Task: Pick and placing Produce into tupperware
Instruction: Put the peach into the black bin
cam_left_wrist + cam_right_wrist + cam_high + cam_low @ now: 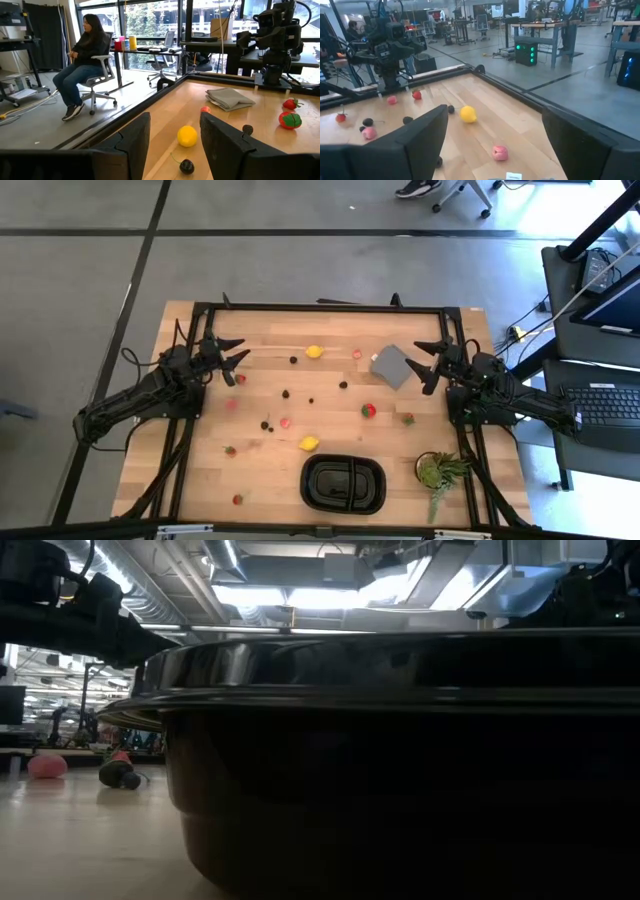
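Observation:
The black compartmented tupperware [343, 483] sits near the table's near edge and fills the low view [400, 770]. Produce lies scattered on the wood: one lemon [314, 351] near the far edge, another [309, 443] just beyond the tray, several red strawberry pieces such as [369, 410], and several tiny dark berries such as [286, 393]. My left gripper [240, 350] hovers open at the far left, with the far lemon [187, 136] and a dark berry [186, 166] ahead of it. My right gripper [422, 366] is open at the far right, beside the folded grey cloth.
A folded grey cloth lies next to my right gripper. A green potted plant [440, 472] stands right of the tray. A black frame rims the table. A person sits on an office chair [85, 60] beyond the table. Bare wood lies between the scattered pieces.

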Robot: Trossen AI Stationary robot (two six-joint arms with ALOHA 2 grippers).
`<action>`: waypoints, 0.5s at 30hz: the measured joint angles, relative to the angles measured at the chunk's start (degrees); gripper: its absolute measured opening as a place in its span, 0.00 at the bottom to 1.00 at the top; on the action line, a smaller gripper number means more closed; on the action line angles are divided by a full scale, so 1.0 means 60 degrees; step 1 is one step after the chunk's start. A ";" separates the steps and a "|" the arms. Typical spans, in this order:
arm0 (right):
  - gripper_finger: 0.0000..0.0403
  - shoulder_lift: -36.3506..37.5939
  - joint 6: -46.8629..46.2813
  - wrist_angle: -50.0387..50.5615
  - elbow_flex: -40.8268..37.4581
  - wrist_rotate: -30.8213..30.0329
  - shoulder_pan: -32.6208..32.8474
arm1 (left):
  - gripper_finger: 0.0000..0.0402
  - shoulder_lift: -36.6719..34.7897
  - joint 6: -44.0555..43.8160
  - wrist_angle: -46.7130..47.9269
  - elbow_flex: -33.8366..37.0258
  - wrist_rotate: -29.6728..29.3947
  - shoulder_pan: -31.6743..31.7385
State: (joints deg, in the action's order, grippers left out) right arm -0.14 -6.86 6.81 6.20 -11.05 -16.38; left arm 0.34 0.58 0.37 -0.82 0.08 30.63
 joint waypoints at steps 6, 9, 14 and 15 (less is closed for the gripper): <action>0.81 -0.0049 0.0088 -0.0984 0.0000 0.0490 0.0000 | 0.41 0.0002 -0.0004 -0.0132 0.0001 -0.0365 0.0000; 0.81 -0.0203 0.0538 -0.2229 0.0000 0.1792 0.0000 | 0.41 0.0001 -0.0006 -0.0137 0.0001 -0.0376 0.0000; 0.81 -0.0934 0.1167 -0.3863 0.0000 0.3147 0.0004 | 0.41 0.0003 -0.0004 -0.0143 0.0001 -0.0387 0.0000; 0.81 -0.1106 0.1172 -0.4079 0.0000 0.3177 0.0007 | 0.41 0.0003 -0.0004 -0.0150 0.0001 -0.0391 0.0000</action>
State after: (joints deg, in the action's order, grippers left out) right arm -6.78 0.18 -17.66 6.20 8.01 -16.34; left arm 0.36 0.56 -0.54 -0.82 -2.26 30.63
